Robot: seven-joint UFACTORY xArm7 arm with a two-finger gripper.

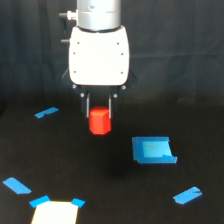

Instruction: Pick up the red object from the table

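Note:
The red object (99, 121), a small red-orange hexagonal block, sits between the two thin fingers of my gripper (99, 114) in the middle of the exterior view. The fingers close on its upper sides, one on each flank. The block appears to hang a little above the black table (100, 190), with a faint dark shadow under it, though the height is hard to judge. The white gripper body and the silver arm rise straight above it.
A blue square patch (153, 150) lies to the exterior view's right of the block. Blue tape strips lie at the left (46, 112), lower left (16, 186) and lower right (188, 195). A pale square patch (55, 212) with blue corners sits at the bottom edge.

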